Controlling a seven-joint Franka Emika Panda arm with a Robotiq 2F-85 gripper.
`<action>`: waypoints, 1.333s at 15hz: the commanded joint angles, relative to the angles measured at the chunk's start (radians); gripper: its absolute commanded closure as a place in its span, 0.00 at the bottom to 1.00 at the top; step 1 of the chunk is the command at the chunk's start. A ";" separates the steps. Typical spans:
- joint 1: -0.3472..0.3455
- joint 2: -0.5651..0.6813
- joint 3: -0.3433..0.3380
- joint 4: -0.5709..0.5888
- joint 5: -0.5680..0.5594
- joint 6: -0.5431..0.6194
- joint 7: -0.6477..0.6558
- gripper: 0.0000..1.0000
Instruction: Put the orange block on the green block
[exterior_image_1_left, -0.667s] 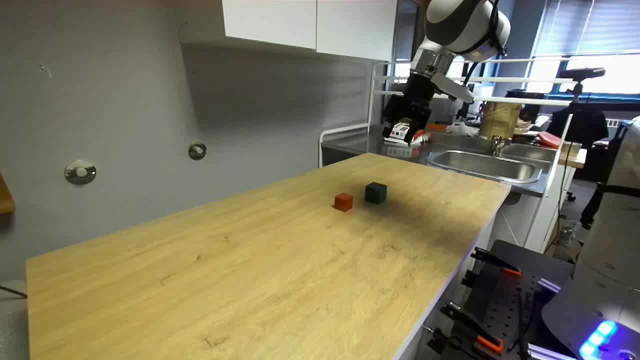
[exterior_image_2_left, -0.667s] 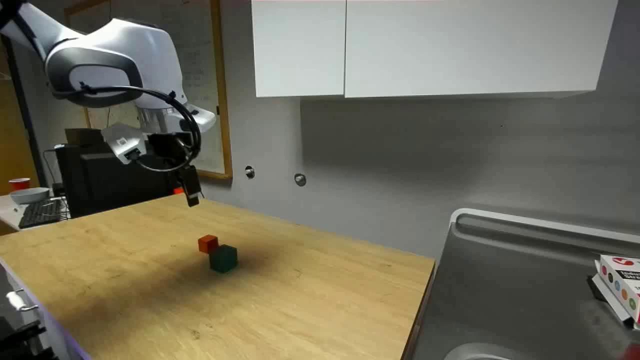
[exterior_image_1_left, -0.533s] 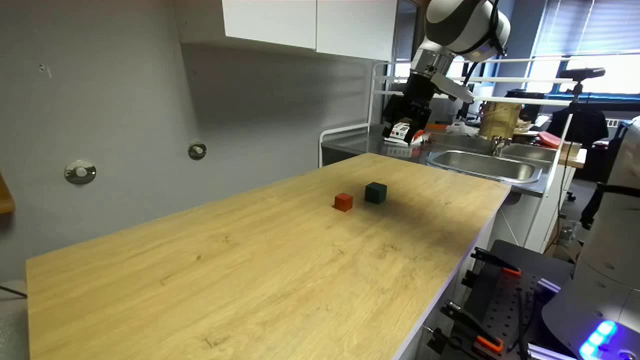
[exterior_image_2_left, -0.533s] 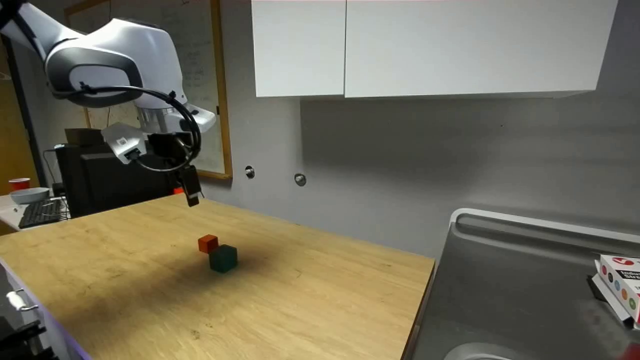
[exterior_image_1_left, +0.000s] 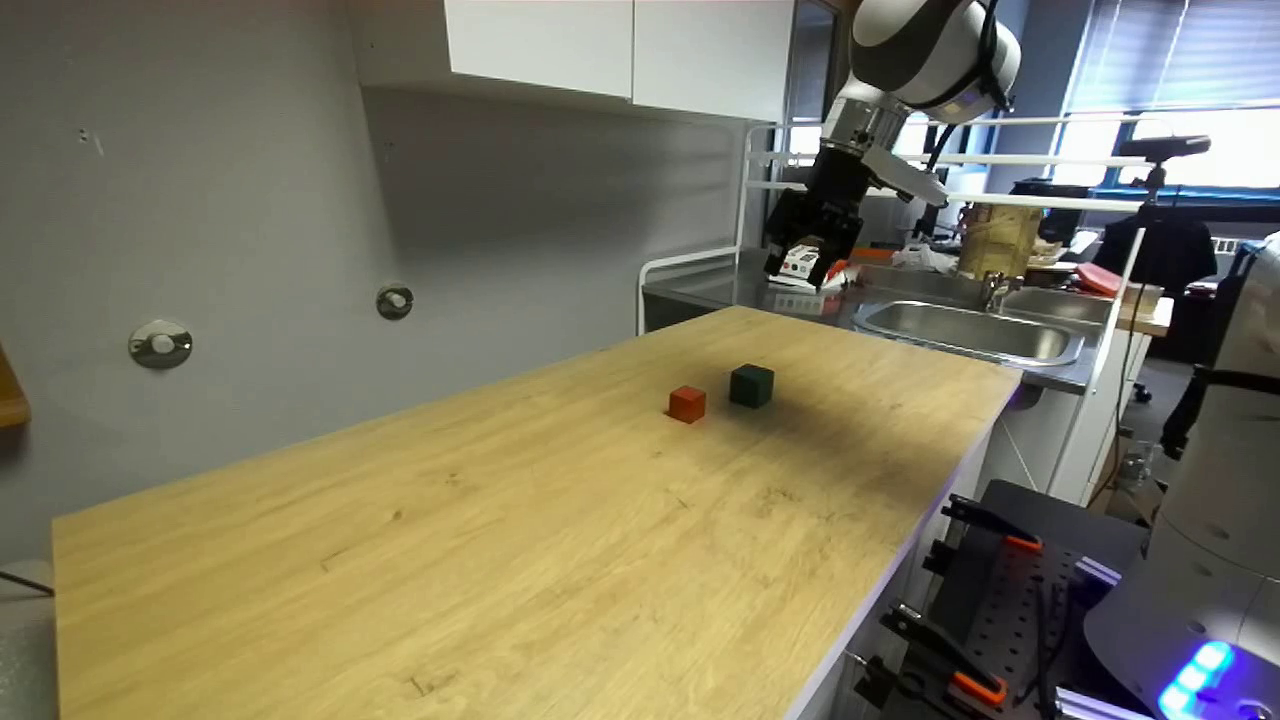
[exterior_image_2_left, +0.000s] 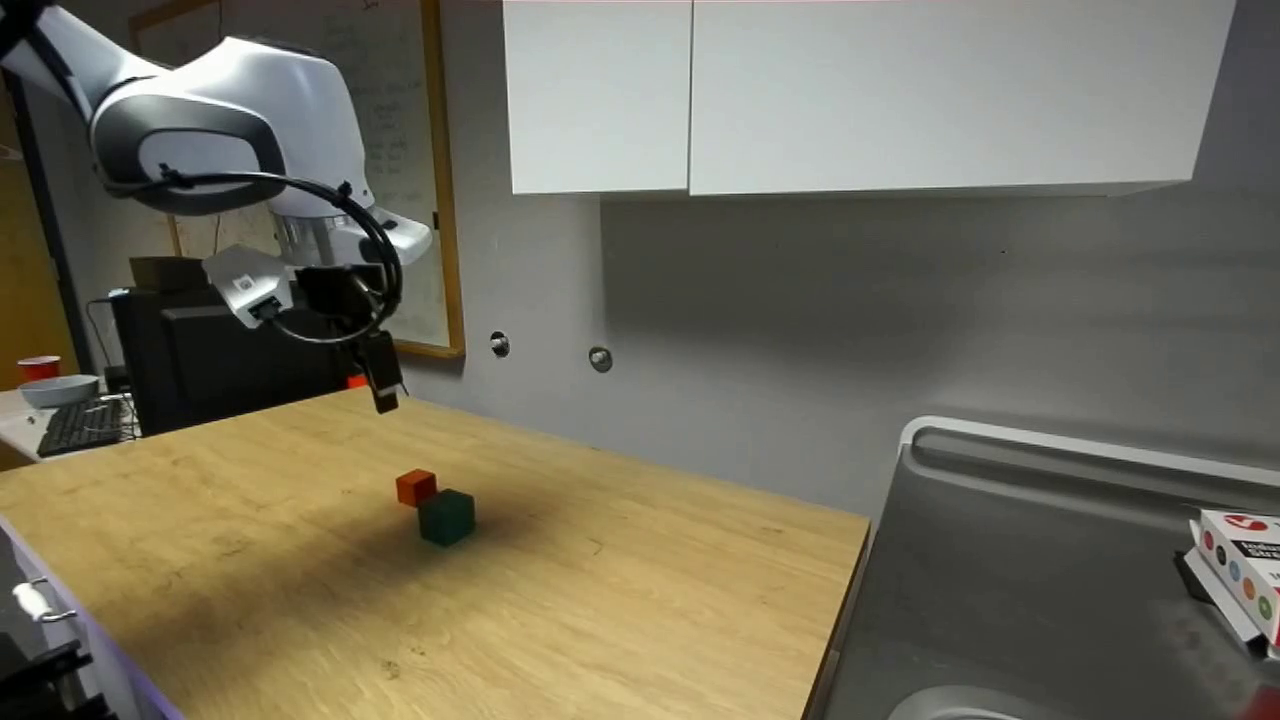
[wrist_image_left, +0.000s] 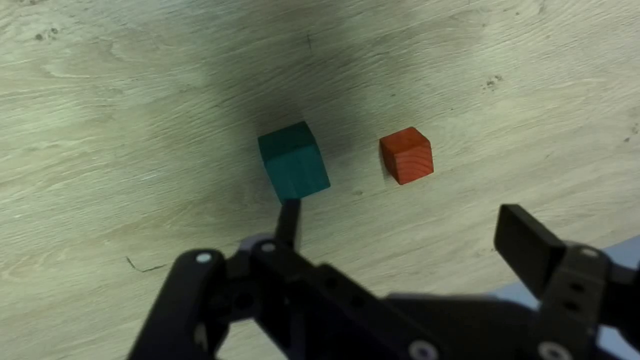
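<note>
Wooden bench | pincer spread, empty | step, I judge: approach | next: descend, straddle orange block (green block sits near)

Grey wall, bright window

In both exterior views, we see white cabinets hanging on the wall, and below them lies a shadow. In an exterior view, we notice a blind covering the window's upper visible part, and beyond the wood-coloured table there is a steel sink. We observe also a framed whiteboard.
</note>
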 joint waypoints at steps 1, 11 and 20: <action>-0.028 0.022 0.032 0.014 0.007 0.002 0.012 0.00; -0.006 0.280 0.167 0.202 -0.047 0.029 0.139 0.00; 0.004 0.594 0.231 0.461 -0.112 -0.046 0.125 0.00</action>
